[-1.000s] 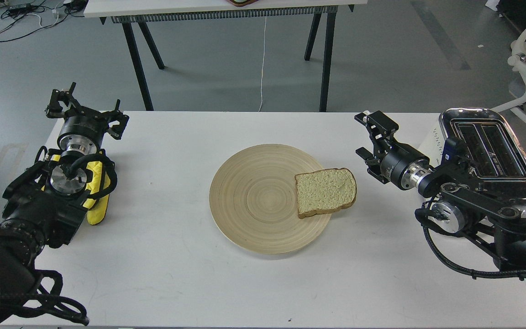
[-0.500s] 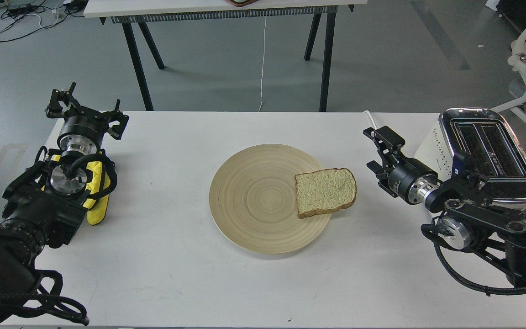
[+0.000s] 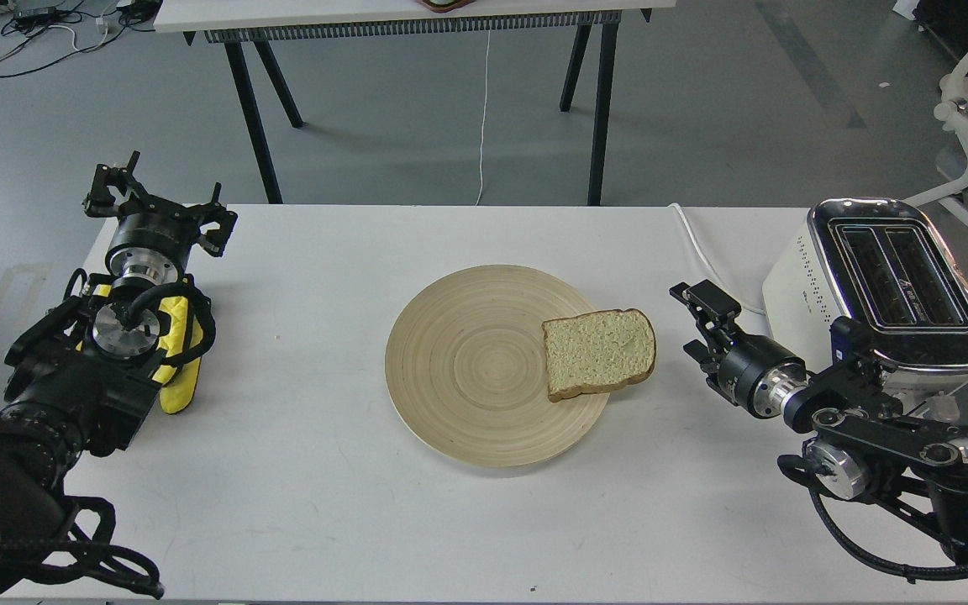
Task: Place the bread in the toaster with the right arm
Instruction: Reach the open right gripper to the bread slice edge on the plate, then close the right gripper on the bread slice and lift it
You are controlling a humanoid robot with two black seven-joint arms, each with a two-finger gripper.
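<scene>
Pale speckled wholemeal bread slice (image 3: pixel 599 353) lies flat, overhanging the round wooden plate's (image 3: pixel 467 370) right rim. Black right gripper (image 3: pixel 694 323) just beside it, jaws released, empty. Risk: jaws shove the slice instead of pinching. Cream chrome-topped toaster (image 3: pixel 879 294) close behind the arm, elbow could knock it.

Bread (image 3: pixel 600 354) on plate's (image 3: pixel 467 370) right edge; toaster (image 3: pixel 879 294) far right.

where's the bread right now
In the head view the bread lies flat on the right edge of the wooden plate, overhanging its rim, just left of the right gripper.
</scene>
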